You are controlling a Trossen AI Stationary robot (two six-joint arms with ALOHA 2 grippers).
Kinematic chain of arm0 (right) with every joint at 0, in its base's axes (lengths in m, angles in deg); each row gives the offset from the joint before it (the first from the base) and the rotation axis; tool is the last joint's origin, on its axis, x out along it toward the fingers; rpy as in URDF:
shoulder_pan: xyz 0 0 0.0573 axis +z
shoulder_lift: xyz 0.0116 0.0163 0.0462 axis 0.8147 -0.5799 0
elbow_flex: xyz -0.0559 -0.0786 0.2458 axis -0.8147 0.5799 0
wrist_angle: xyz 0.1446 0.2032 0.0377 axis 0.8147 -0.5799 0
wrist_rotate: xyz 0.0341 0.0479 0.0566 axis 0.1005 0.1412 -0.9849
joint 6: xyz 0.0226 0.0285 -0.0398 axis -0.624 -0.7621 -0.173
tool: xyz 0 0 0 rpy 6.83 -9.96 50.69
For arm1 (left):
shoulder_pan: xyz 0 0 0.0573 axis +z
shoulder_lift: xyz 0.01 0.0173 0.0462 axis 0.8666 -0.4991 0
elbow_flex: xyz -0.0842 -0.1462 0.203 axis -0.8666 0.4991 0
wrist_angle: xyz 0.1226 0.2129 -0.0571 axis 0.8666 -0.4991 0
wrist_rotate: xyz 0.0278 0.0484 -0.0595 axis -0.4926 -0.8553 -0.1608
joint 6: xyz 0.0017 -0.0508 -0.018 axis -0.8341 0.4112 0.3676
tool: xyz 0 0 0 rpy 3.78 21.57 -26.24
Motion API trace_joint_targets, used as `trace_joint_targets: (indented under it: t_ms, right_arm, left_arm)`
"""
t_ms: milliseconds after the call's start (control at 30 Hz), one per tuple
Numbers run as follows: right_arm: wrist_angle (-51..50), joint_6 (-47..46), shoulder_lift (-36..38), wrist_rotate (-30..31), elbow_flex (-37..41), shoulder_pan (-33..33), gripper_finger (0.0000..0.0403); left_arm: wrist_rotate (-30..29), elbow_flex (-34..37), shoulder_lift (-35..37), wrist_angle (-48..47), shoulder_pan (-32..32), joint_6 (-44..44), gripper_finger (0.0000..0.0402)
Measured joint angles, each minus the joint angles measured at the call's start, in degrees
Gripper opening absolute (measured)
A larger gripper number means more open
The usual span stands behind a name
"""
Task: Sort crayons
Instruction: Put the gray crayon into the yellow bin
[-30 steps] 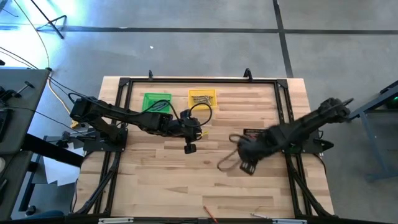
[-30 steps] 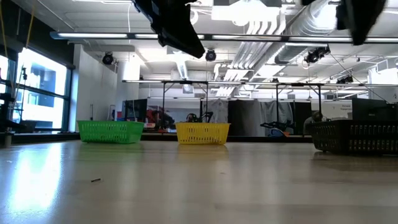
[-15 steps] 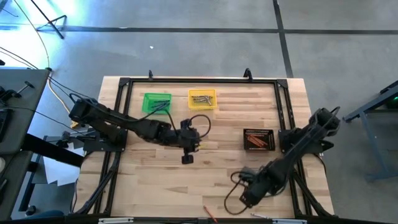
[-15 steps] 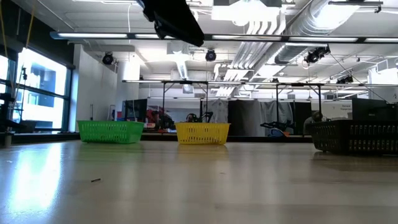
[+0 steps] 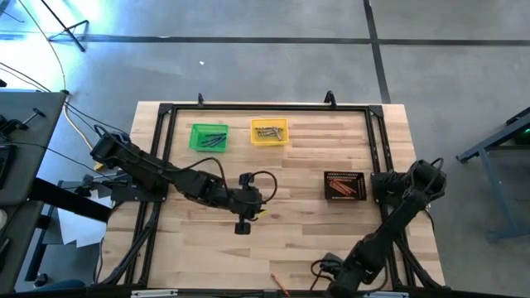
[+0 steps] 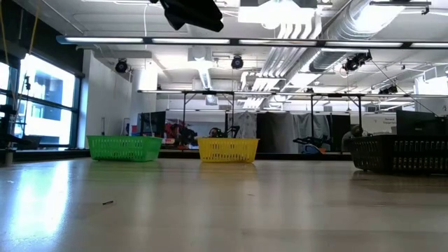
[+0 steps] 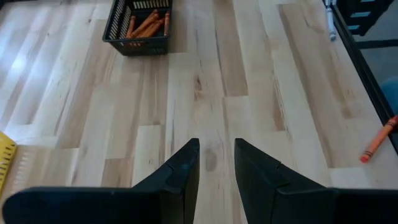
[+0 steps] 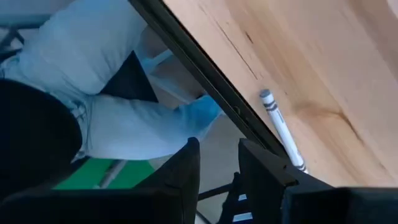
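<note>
pale wooden planks make up the bench [image 5: 199, 248], which is edged by a black metal frame and stands on a grey concrete floor. seen level from the bench top, the room behind is a large workshop with ceiling ducts, strip lights and windows at one side.

three small bins sit toward the far side: a green bin [image 5: 209, 137] and a yellow bin [image 5: 269, 132] side by side, each with a few crayons inside, and a black bin [image 5: 344, 186] of orange-red crayons [image 7: 147, 25] off toward the right arm.

the left end effector [image 7: 216, 163] hovers over bare wood near the bench's middle, its fingers a narrow gap apart and holding nothing. an orange-red crayon [image 7: 379, 139] lies well off to its side, by the frame rail.

the right end effector [image 8: 217, 165] hangs at the near edge, fingers slightly apart and empty. a grey crayon [image 8: 282, 128] lies just ahead of it, right beside the frame rail. beyond the edge, a person's light trouser leg [image 8: 106, 81] shows.
</note>
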Motion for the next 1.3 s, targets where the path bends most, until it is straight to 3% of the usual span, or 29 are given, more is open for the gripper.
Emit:
trace_joint_targets:
  t_ms: [267, 467, 1300]
  right_arm:
    - [-2.53, -2.0, -2.19, 1.02, 0.0, 2.39, 0.0094]
    - [-2.87, -1.42, -3.16, -1.7, 0.0, 2.63, 0.0083]
    - [-3.74, 0.1, -5.43, 0.31, 0.0, 2.8, 0.0083]
  left_arm:
    - [-0.6, 0.0, 0.0, -0.01, -0.74, 0.04, 0.0086]
    - [-0.62, 0.0, 0.0, 0.06, -0.74, 0.06, 0.0086]
    - [-0.69, 0.0, 0.0, 0.02, -0.72, -0.01, 0.0086]
